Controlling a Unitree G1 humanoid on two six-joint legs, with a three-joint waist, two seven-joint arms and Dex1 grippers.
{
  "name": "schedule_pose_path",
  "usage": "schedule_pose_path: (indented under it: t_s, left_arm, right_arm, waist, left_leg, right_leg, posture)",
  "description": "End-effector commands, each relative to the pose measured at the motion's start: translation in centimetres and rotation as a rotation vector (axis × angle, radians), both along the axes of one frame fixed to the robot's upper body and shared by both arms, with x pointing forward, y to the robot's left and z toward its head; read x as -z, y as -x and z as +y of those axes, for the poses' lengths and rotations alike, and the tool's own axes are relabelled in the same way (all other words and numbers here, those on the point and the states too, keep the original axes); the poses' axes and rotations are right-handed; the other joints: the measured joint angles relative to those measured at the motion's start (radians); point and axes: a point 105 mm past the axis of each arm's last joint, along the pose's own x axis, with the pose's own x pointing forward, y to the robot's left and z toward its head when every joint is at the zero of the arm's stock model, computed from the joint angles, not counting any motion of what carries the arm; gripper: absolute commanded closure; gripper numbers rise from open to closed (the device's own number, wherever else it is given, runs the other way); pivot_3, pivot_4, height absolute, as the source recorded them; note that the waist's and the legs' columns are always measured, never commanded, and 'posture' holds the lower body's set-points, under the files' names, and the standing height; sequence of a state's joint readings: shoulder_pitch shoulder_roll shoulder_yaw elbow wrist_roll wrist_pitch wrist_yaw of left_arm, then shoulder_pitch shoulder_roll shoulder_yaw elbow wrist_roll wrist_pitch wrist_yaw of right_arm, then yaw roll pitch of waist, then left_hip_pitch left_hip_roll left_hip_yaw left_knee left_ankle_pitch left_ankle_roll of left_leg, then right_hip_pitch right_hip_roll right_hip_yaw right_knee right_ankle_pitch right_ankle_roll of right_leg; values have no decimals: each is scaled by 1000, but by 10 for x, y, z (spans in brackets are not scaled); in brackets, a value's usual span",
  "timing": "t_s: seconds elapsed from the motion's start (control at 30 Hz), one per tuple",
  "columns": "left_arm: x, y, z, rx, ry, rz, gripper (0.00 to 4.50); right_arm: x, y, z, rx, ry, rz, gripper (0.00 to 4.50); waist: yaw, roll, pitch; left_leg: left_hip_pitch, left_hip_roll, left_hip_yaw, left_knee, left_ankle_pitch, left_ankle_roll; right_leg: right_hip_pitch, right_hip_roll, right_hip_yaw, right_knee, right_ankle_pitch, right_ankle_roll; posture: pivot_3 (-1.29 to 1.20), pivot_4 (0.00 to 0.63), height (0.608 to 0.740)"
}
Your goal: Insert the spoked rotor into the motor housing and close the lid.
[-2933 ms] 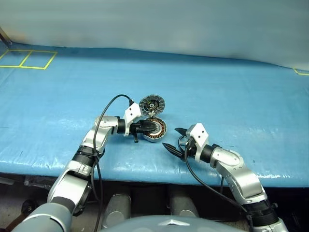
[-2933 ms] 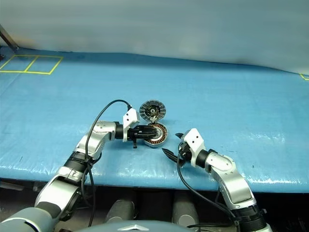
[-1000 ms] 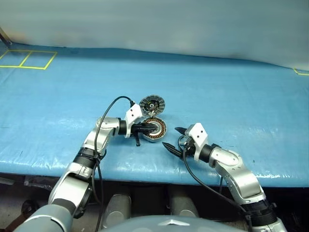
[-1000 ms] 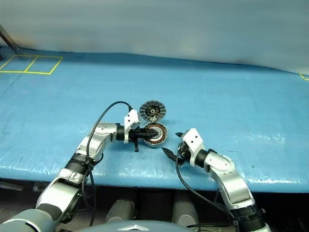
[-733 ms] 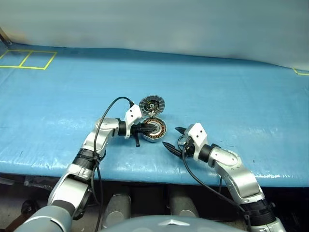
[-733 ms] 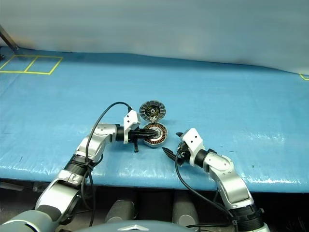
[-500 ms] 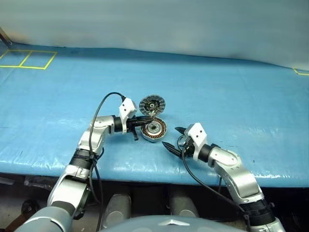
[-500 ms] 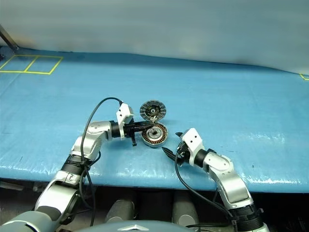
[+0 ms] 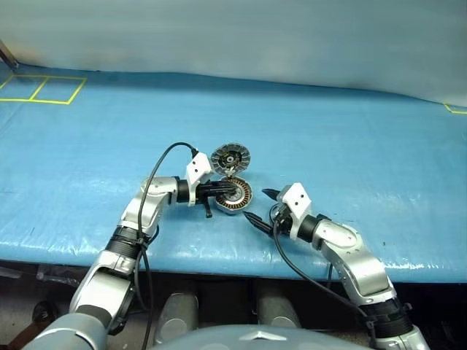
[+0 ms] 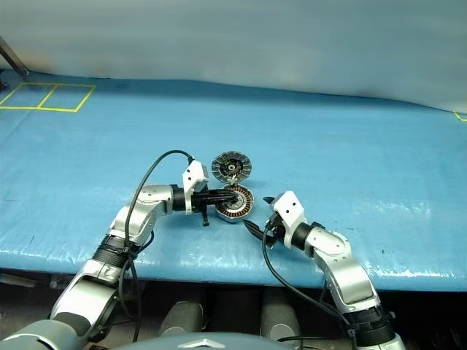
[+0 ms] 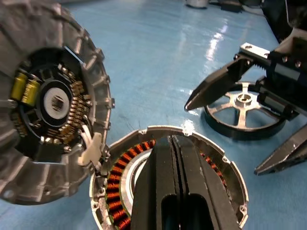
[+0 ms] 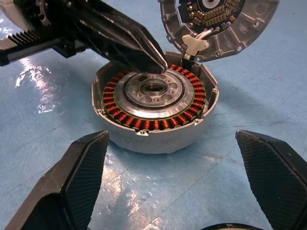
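Rotor not yet inserted; left hand (image 12: 160,67), pressed together, moves over the motor housing (image 12: 156,109); right hand (image 11: 230,127), spread, must grasp the spoked rotor (image 11: 244,111).

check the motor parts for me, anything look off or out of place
Nothing looks damaged or spilled. The lid stands open on its hinge above the motor housing, whose copper windings look intact. The spoked rotor lies flat on the blue table, not yet inserted.
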State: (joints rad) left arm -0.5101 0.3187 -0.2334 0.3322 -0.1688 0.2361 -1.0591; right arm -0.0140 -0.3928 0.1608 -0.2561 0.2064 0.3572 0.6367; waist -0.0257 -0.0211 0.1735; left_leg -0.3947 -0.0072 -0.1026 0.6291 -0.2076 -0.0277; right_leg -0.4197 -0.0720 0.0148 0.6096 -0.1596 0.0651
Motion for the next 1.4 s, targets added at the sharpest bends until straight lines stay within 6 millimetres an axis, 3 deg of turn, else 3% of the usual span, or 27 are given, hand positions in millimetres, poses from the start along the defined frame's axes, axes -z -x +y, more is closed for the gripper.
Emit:
schedule_pose_path:
  t_s: [0.03,0.6,1.4]
  left_arm:
    - [-9,-6,-2,4,-8,-52,4466]
    - [11,1,0,84,-169,-57,4466]
    - [20,5,10,203,-368,-111,4466]
  right_arm:
    - [-9,1,3,-13,-12,-43,0]
    - [-7,2,1,4,-12,-39,0]
    - [-4,0,1,18,-7,-32,0]
  waist:
    - [0,0,0]
    - [1,0,0]
    - [2,1,-2]
  left_leg:
    - [0,0,0,0,0,0]
    - [0,0,0,0,0,0]
    - [2,0,0,0,0,0]
  right_leg:
    - [0,0,0,0,0,0]
    - [0,0,0,0,0,0]
    - [2,0,0,0,0,0]
  posture:
    - [0,150,740]
    - [0,150,740]
    - [0,150,740]
